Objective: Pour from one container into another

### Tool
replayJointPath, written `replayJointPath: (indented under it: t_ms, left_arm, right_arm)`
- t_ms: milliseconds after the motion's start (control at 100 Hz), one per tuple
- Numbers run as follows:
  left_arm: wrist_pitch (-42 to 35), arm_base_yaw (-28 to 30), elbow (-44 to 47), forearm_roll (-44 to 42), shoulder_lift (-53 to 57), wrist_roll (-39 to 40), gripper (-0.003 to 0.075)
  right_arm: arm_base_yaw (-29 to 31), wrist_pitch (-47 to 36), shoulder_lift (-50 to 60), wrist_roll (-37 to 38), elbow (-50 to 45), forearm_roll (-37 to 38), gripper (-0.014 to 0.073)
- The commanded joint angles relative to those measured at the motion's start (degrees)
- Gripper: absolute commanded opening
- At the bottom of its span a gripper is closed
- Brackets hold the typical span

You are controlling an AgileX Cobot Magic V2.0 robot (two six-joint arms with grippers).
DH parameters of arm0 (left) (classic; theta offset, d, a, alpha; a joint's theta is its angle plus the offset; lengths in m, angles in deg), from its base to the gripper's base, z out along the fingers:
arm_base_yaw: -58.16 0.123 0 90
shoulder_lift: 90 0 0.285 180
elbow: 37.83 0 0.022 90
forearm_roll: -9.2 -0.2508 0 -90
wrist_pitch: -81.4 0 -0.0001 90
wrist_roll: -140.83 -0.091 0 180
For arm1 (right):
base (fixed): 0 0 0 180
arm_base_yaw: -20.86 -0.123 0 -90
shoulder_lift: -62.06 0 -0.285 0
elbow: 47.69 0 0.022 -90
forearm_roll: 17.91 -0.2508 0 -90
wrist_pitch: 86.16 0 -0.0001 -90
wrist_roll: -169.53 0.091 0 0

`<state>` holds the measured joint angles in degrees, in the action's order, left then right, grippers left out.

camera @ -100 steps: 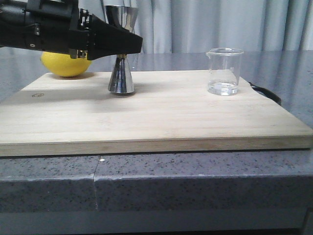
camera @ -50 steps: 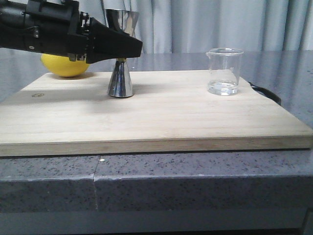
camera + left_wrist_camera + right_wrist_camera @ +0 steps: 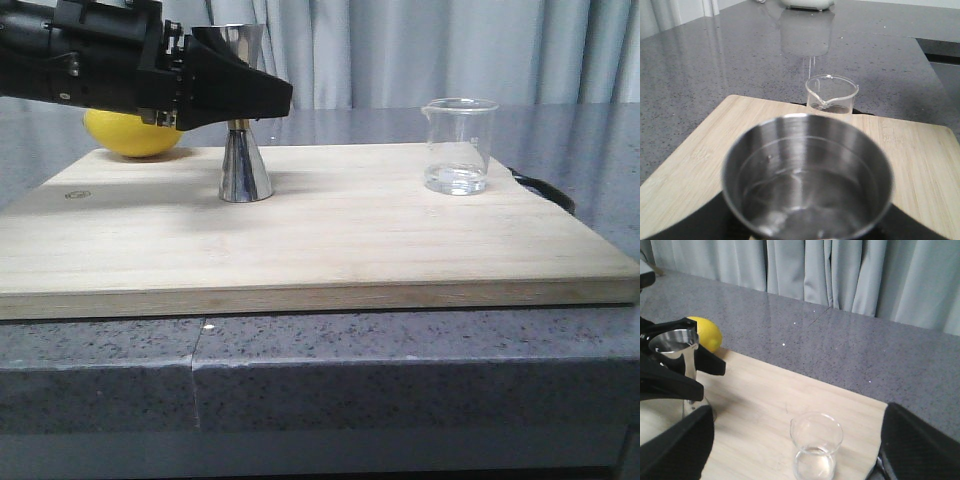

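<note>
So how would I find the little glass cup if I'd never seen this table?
Look for the big pale wooden board on the grey counter. Go to its far right part, away from the lemon and the shiny steel jigger. The glass beaker stands alone there, see-through, with a pouring lip and a little clear liquid inside.

On a board (image 3: 330, 240) atop the counter (image 3: 400, 370): jigger (image 3: 245, 165) standing upright toward the left rear, beaker (image 3: 459, 146) well apart to its right, lemon (image 3: 132, 133) at the far left rear edge, just left of and behind the jigger. Reaching in from the left, left gripper (image 3: 240, 97) set around the jigger's upper cup, fingers on either side. In the beaker, a little liquid at the bottom. Right gripper (image 3: 795, 445) held back from the beaker, fingers spread wide.
</note>
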<state>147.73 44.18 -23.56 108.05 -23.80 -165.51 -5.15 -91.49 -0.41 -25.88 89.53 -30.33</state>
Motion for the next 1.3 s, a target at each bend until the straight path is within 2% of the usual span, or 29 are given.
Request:
replayJointPath:
  t_ms: [0, 140, 360, 480, 600, 740, 890, 1060, 1140, 1290]
  left_arm:
    - [5.3, 0.3, -1.5, 3.4, 2.4, 1.0, 0.0415]
    - [3.7, 1.0, -1.5, 0.4, 3.2, 3.9, 0.0475]
    - [-1.3, 2.2, -1.5, -11.0, 8.1, 11.5, 0.0476]
    - [-6.2, 2.7, -1.5, -18.0, 12.5, 18.5, 0.0476]
    - [-12.1, 2.7, -1.5, -27.7, 17.9, 29.6, 0.0475]
    - [-16.3, 2.7, -1.5, -42.1, 24.4, 46.5, 0.0474]
    - [-16.3, 2.7, -1.5, -56.6, 31.6, 65.5, 0.0473]
    - [-12.0, 2.7, -1.5, -72.3, 39.7, 84.5, 0.0468]
    - [-7.9, 2.7, -1.5, -78.1, 43.2, 93.0, 0.0440]
    - [-2.5, 2.7, 0.8, -87.5, 49.3, 103.0, 0.0388]
  right_arm:
    - [0.2, 0.7, 1.1, -0.5, 3.1, 0.5, 0.0612]
    - [0.9, 13.2, 1.1, -0.5, 8.3, 0.9, 0.0612]
    - [7.4, 37.7, 1.1, -0.5, 19.4, 4.3, 0.0612]
    - [11.6, 46.7, 1.1, 0.3, 23.2, 5.3, 0.0612]
    - [15.5, 53.5, 1.1, 3.4, 25.3, 5.7, 0.0612]
    - [18.4, 58.7, 1.1, 5.7, 25.8, 5.8, 0.0612]
    - [19.5, 60.3, 1.2, 8.1, 25.8, 6.2, 0.0612]
    - [19.5, 60.0, 1.2, 9.5, 25.7, 6.2, 0.0612]
    - [19.5, 59.5, 1.2, 9.6, 25.4, 6.2, 0.0612]
    - [19.5, 57.7, 3.0, 9.6, 23.7, 6.1, 0.0612]
